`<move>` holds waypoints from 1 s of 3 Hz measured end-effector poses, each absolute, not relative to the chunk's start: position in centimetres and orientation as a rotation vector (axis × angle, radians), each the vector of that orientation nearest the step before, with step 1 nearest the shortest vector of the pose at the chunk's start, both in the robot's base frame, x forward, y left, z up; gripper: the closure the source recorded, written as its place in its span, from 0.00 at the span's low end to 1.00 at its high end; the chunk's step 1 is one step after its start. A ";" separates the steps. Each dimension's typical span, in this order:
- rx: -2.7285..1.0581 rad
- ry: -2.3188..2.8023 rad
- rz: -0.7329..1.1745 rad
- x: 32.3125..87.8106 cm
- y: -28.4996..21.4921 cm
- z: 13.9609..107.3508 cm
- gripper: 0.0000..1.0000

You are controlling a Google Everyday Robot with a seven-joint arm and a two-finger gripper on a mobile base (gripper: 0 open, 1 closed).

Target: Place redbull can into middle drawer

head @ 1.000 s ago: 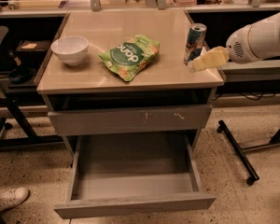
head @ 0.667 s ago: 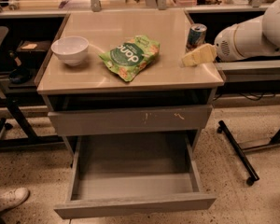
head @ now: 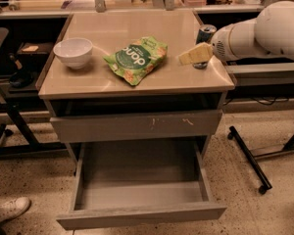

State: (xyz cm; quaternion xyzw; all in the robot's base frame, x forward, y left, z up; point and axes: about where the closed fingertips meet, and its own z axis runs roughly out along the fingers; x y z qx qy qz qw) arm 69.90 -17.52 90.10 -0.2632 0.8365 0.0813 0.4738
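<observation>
The redbull can [head: 205,32] stands upright near the right edge of the cabinet top. Only its silver top, dark upper part and base show. My gripper [head: 193,55] comes in from the right on the white arm [head: 264,31] and sits at the can, covering its middle and reaching a little past it towards the left. The middle drawer [head: 142,214] is pulled fully open at the bottom of the cabinet. Its grey floor is bare and its front is plain.
A green snack bag [head: 136,58] lies mid-top and a white bowl [head: 73,52] stands at the left. A shut drawer front with pale scratch marks [head: 112,127] is above the open drawer. A black wheeled stand [head: 250,160] is on the floor at right, a shoe [head: 10,209] at lower left.
The arm has moved left along the cabinet's right edge. The gripper, first beside the can's right, now covers the can's middle.
</observation>
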 end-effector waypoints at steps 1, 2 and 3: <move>-0.639 2.021 0.200 71.1 -16.8 89.8 0.00; -0.639 1.987 0.182 72.4 -16.8 89.9 0.00; -0.638 1.986 0.182 72.4 -16.8 89.9 0.00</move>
